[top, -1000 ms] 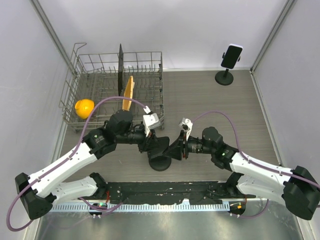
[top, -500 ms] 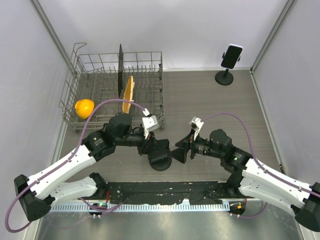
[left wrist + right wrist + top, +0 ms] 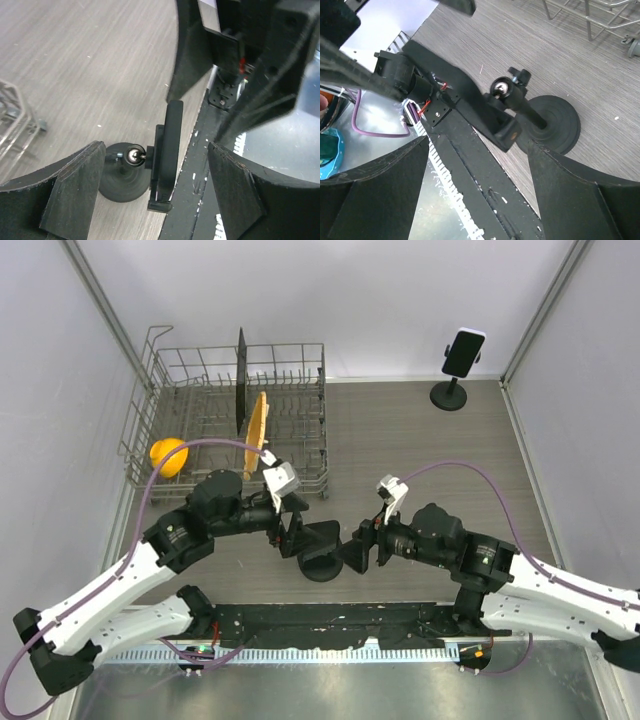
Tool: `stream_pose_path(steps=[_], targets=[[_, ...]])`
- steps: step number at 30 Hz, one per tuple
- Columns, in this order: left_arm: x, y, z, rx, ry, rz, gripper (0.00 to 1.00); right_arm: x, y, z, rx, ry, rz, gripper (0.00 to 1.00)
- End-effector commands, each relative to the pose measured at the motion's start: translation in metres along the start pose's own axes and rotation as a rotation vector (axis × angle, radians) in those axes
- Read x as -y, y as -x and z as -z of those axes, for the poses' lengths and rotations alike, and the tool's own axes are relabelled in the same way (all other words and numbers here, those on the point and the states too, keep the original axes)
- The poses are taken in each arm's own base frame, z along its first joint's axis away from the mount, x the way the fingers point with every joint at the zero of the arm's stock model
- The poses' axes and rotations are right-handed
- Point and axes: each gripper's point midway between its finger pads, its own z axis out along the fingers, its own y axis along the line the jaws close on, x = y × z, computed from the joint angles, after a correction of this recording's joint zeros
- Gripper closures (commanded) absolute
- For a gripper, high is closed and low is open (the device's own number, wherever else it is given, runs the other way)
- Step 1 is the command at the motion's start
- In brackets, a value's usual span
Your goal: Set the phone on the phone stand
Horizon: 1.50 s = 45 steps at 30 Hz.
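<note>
Left fingers [image 3: 75, 190] let go | right fingers [image 3: 375, 195] spread | phone [image 3: 169, 145] long-axis upright in stand [image 3: 120, 181]

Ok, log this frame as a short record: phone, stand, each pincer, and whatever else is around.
phone: sitting in the stand's cradle
stand: upright on its round base, between both pincers
left pincer: open, a finger on each side of the stand, clear of it
right pincer: open, also straddling the stand without contact
background: dish rack back left; second phone mounted back right
</note>
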Motion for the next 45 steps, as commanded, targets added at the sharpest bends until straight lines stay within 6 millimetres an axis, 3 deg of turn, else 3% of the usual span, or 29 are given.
stream_pose_path(steps=[1, 4, 5, 6, 8, 9, 11, 19, 27, 38, 45], targets=[[-0.016, 0.038, 0.020, 0.131, 0.146, -0.028, 0.12, -0.009, 0.020, 0.002, 0.060, -0.117, 0.010, 0.15], [-0.030, 0.055, 0.039, 0.198, 0.269, -0.040, 0.12, -0.016, 0.022, 0.003, 0.077, -0.191, 0.029, 0.15], [-0.032, 0.060, 0.048, 0.231, 0.298, -0.052, 0.12, -0.009, 0.022, 0.000, 0.084, -0.256, 0.046, 0.15], [-0.036, 0.065, 0.053, 0.260, 0.332, -0.056, 0.12, -0.022, 0.024, 0.000, 0.095, -0.251, 0.056, 0.14], [-0.052, 0.067, 0.068, 0.306, 0.445, -0.068, 0.12, -0.026, 0.019, -0.007, 0.091, -0.297, 0.064, 0.14], [-0.057, 0.069, 0.073, 0.329, 0.479, -0.073, 0.12, -0.032, 0.027, -0.004, 0.125, -0.327, 0.076, 0.14], [-0.069, 0.061, 0.079, 0.343, 0.551, -0.068, 0.11, -0.030, 0.025, -0.005, 0.130, -0.391, 0.082, 0.14], [-0.078, 0.049, 0.105, 0.398, 0.643, -0.060, 0.10, -0.031, 0.028, -0.019, 0.215, -0.545, 0.013, 0.14], [-0.076, 0.045, 0.100, 0.382, 0.625, -0.056, 0.09, -0.045, 0.032, -0.030, 0.256, -0.553, -0.006, 0.14], [-0.073, 0.045, 0.100, 0.381, 0.609, -0.054, 0.09, -0.047, 0.039, -0.037, 0.290, -0.630, -0.042, 0.13], [-0.073, 0.043, 0.097, 0.371, 0.599, -0.053, 0.08, -0.046, 0.029, -0.048, 0.258, -0.672, -0.011, 0.13]])
